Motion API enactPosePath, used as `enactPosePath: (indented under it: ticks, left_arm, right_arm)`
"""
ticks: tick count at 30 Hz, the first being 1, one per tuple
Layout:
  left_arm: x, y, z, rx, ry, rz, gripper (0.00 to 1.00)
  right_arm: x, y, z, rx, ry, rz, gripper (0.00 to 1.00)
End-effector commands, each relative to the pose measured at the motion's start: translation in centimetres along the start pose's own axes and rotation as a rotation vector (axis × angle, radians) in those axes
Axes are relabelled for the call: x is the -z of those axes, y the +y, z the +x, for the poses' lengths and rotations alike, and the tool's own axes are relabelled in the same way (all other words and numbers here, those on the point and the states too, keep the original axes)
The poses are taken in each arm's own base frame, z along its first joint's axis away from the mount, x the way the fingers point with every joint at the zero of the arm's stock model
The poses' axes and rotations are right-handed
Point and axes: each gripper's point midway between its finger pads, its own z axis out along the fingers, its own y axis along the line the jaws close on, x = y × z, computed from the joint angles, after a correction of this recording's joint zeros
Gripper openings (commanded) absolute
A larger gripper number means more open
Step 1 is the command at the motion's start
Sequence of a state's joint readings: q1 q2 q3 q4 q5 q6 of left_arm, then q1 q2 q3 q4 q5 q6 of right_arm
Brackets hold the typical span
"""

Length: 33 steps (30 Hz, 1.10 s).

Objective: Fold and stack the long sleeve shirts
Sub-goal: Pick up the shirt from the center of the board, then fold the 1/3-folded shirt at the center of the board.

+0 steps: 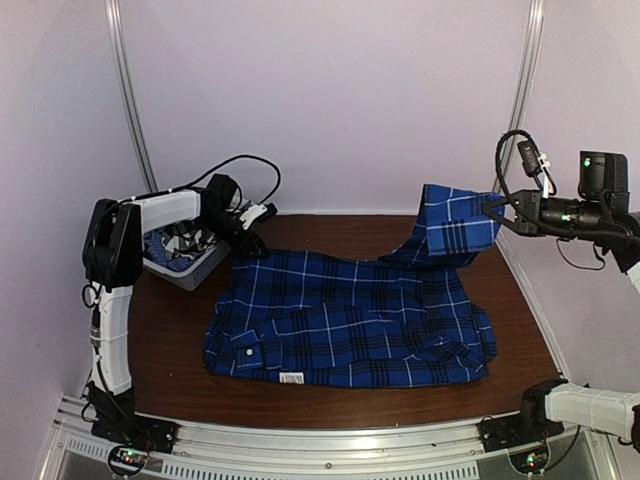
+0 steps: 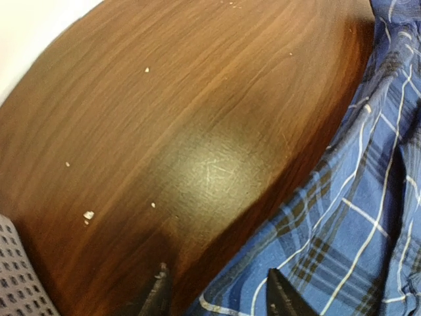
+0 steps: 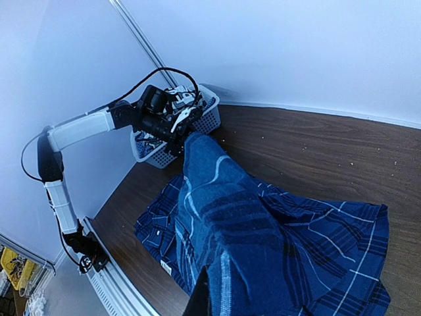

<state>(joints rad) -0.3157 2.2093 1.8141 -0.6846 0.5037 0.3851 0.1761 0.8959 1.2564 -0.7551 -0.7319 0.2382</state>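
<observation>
The blue plaid shirt lies spread across the middle of the brown tabletop. Its near hem sits towards 6 o'clock, with a small white label at that edge. The body is flat but rumpled, with loose folds along its 3 o'clock side.

At about 2 o'clock, one part of the shirt rises off the wood, pinched in the right tool. That tool is closed tight on the cloth and holds it in the air, so the fabric hangs in a slope down to the rest of the shirt.

At 10 o'clock the left tool is low over the shirt's far left corner. Its fingers stand partly apart, with the shirt's edge and bare wood between them. They are not clamped on the cloth.

Just beyond, at the 10 o'clock corner, a white mesh basket holds a bunched black-and-white checked shirt.
</observation>
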Motion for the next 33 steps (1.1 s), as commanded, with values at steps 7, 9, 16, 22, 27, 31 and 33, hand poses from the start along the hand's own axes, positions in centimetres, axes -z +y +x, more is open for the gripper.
enactPosePath:
  ticks: [7, 9, 16, 22, 27, 31, 33]
  left_arm:
    - [-0.4, -0.2, 0.8, 0.034, 0.012, 0.067, 0.28]
    - [-0.1, -0.1, 0.6, 0.035, 0.012, 0.059, 0.23]
    - [1.2, -0.1, -0.5, 0.06, -0.006, 0.032, 0.01]
    - [3.2, -0.7, -0.7, 0.094, -0.033, -0.035, 0.0]
    - [4.1, -2.1, 0.4, 0.084, -0.002, -0.127, 0.0]
    - [4.4, -3.5, 1.5, 0.075, 0.043, -0.174, 0.0]
    - [4.6, -4.2, 2.1, 0.066, 0.067, -0.203, 0.0]
  right_arm:
    - [0.4, -0.8, -0.7, 0.022, -0.022, 0.057, 0.0]
    - [0.5, -0.8, -0.7, 0.023, -0.023, 0.063, 0.0]
    - [1.2, -0.3, -0.8, 0.017, -0.03, 0.066, 0.0]
    - [1.9, 0.3, -0.6, -0.007, -0.031, 0.058, 0.0]
    - [2.5, 0.5, 0.4, -0.039, -0.015, 0.059, 0.0]
    - [2.9, 0.6, 1.4, -0.073, -0.002, 0.059, 0.0]
    - [3.2, 0.7, 2.0, -0.086, 0.003, 0.064, 0.0]
